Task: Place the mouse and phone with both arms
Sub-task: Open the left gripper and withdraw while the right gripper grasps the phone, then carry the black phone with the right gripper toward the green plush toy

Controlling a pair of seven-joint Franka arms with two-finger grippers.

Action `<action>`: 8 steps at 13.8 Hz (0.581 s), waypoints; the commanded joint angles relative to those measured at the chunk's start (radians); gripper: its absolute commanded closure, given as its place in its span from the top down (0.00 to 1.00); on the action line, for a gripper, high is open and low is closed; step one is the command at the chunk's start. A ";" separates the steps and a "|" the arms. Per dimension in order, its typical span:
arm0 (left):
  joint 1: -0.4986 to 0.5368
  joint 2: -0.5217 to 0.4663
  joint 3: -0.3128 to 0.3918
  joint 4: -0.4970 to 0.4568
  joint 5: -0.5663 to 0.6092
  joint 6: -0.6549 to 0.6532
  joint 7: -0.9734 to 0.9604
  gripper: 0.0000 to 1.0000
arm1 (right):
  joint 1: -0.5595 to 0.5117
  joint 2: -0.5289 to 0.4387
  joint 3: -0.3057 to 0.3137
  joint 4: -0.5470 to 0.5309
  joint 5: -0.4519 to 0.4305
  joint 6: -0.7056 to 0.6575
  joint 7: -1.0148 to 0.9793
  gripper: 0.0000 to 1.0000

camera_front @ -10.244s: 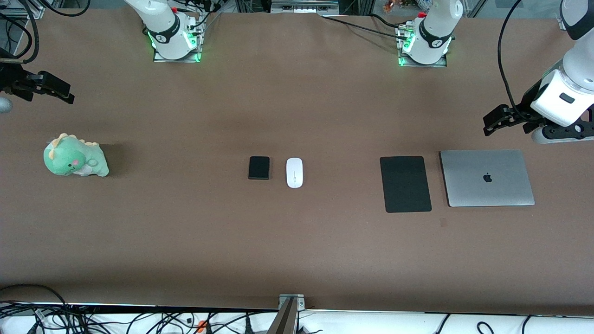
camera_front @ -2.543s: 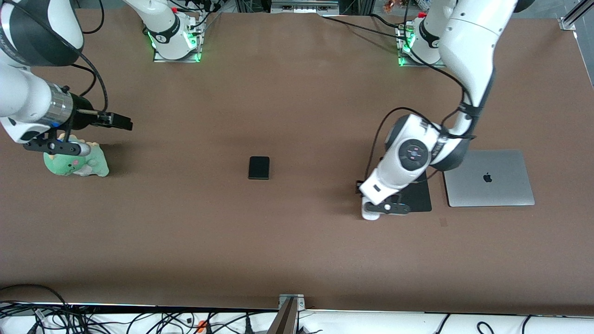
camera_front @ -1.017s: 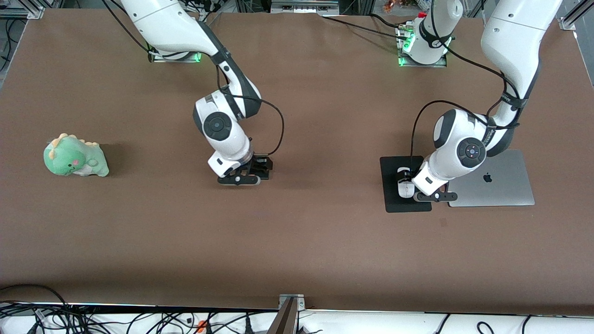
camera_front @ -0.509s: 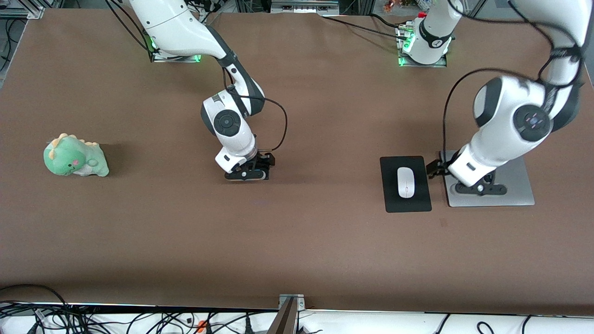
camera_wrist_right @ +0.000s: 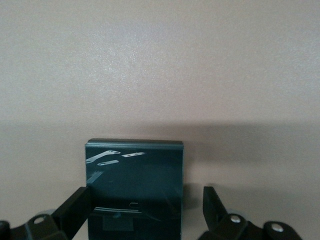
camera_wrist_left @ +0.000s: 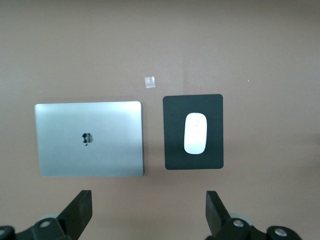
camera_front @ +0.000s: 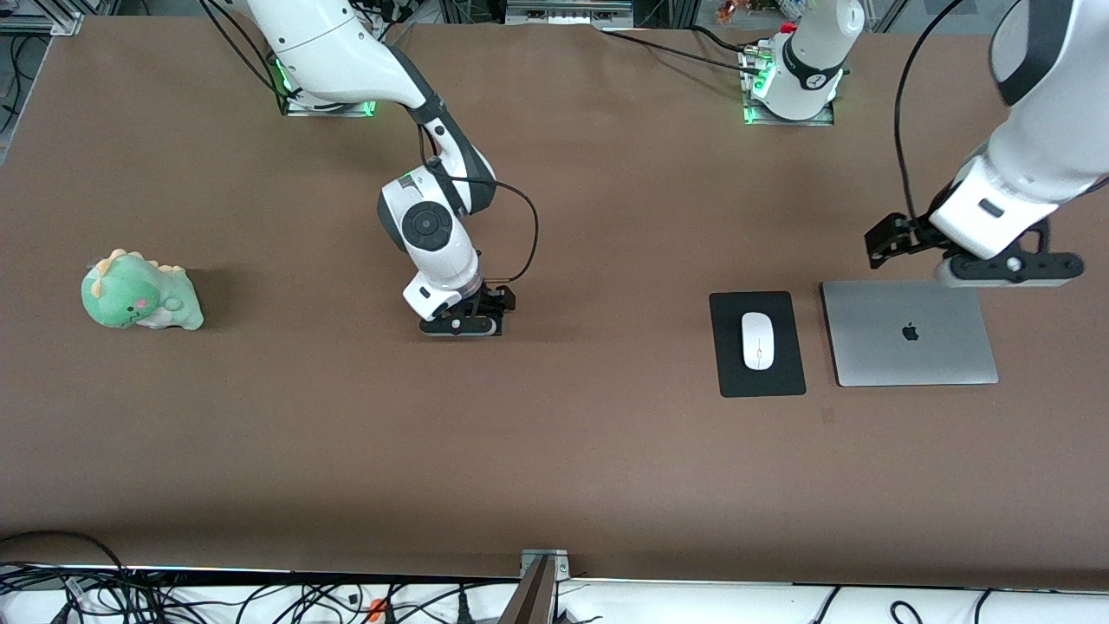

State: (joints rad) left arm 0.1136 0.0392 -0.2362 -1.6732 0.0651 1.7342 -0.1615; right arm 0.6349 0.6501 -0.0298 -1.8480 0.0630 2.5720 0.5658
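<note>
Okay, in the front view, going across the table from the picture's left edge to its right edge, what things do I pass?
Green dinosaur plush toy → right tool, down at the phone → black mouse pad with the white mouse on it → closed silver laptop.

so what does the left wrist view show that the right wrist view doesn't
Only the left wrist view: the mouse lying on the mouse pad, the closed laptop beside the pad, and the open left gripper up over bare table.

Only the right wrist view: the phone flat on the table, with the open right gripper low around it, fingers either side.

Both: brown tabletop.
</note>
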 commanded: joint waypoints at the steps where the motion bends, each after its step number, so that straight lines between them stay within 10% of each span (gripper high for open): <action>1: 0.026 -0.021 -0.003 0.085 -0.021 -0.056 0.014 1.00 | 0.022 0.011 -0.013 0.004 -0.014 0.023 0.031 1.00; 8: 0.018 -0.018 -0.017 0.108 -0.018 -0.107 0.037 1.00 | 0.028 0.060 -0.015 0.030 -0.043 0.065 0.043 0.97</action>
State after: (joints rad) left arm 0.1329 0.0170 -0.2401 -1.5847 0.0602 1.6470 -0.1437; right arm 0.6482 0.6783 -0.0299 -1.8412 0.0466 2.6156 0.5866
